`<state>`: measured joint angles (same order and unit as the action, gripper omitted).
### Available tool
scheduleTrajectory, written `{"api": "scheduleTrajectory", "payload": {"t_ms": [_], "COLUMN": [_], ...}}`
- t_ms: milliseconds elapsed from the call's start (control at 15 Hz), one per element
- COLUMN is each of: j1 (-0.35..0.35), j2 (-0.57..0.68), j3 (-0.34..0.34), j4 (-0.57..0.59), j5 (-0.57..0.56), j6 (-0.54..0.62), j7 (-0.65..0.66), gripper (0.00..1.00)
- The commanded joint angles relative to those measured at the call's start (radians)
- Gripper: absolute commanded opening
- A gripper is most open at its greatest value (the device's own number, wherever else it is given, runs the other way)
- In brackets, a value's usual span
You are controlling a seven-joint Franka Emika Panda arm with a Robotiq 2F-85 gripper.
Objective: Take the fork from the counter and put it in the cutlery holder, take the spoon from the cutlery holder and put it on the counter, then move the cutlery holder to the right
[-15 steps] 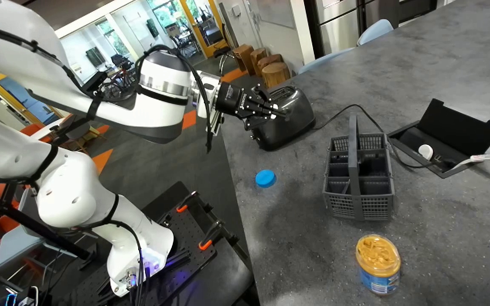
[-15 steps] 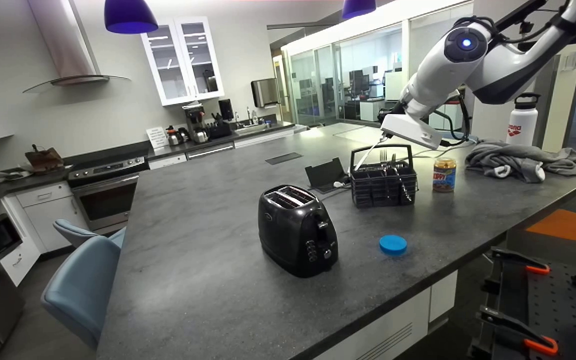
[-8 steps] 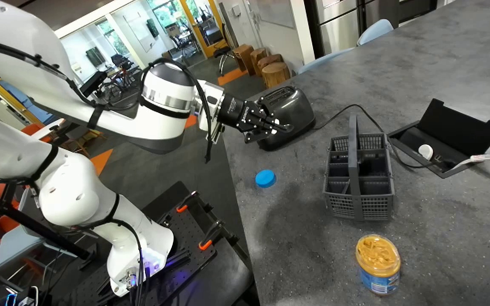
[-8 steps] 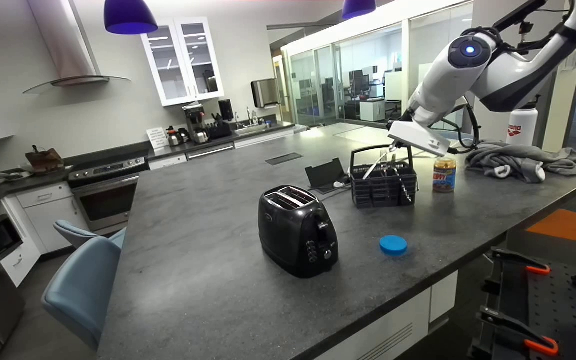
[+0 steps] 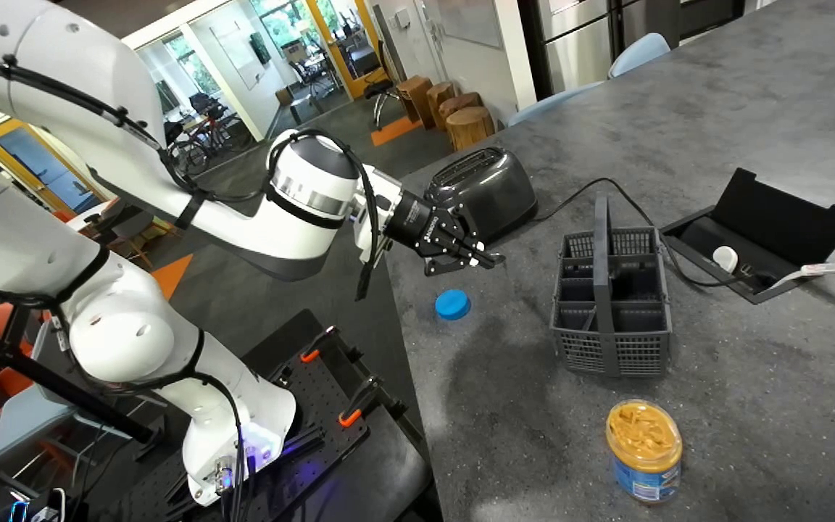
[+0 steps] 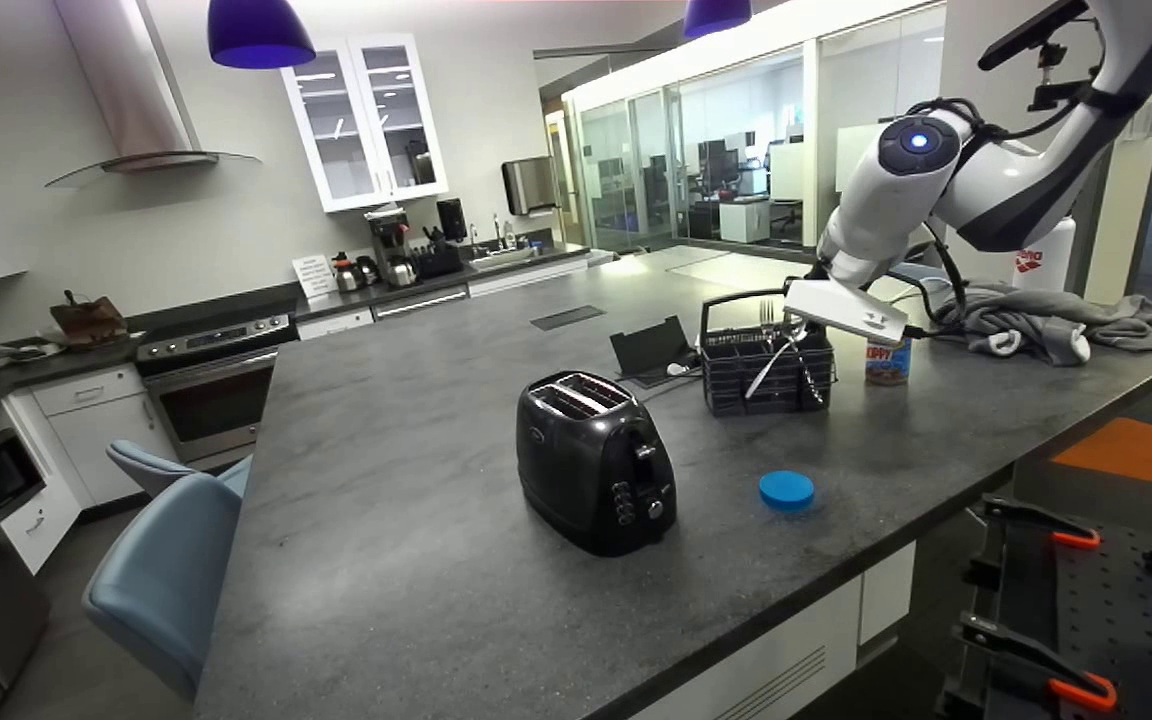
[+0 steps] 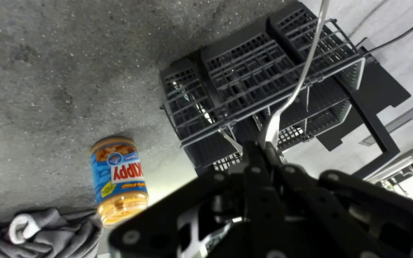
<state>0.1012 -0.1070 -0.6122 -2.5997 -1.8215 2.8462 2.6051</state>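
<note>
Silver spoon [image 7: 305, 71]: It is pinched in the end effector [image 7: 262, 150], beside the basket [image 5: 609, 355] on the robot's side, and above the desk [image 5: 526, 449] as far as I can see. The gripped end is hidden, so to call it the spoon is my judgement.
Pinch: The end effector is pressed together on the wider end only. Smooth metal held so could turn or slip, especially if the handle's tip meets the desk first. If it is let go too high, I expect a bounce.
Spoon's look: Shiny and slim, with a thin, gently bent handle that becomes wider toward the grip.
Basket wall: In an exterior view the spoon's handle passes before it; touching or not, I cannot tell. A careless sideways move might hook the mesh and drag the basket.
Fork: The fork [image 6: 767, 312] stands in the basket, tines up; a swinging spoon could knock it.
Lid: The blue lid [image 5: 452, 304] lies near, so the spoon may land on it and not flat.
Jar: The jar [image 5: 644, 451] has no cover. If the basket must go to the robot's right, it may push the jar over.
</note>
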Motion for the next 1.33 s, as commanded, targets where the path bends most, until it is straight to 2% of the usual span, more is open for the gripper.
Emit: {"api": "scheduleTrajectory", "payload": {"t_ms": [0,400,733,1133,1200,1267], "j1": [0.024,0.020,-0.013,-0.063,-0.073,-0.080], "j2": [0.099,0.224,0.352,0.478,0.491,0.492], "j3": [-0.017,0.022,0.076,0.148,0.159,0.169], "j4": [0.055,0.131,0.199,0.274,0.287,0.292], "j5": [0.030,0.050,0.102,0.136,0.134,0.131], "j6": [0.059,0.078,0.113,0.104,0.103,0.093], "j7": [0.000,0.000,-0.001,-0.001,-0.001,-0.001], "gripper": [0.01,0.01,0.01,0.01,0.29,0.30]}}
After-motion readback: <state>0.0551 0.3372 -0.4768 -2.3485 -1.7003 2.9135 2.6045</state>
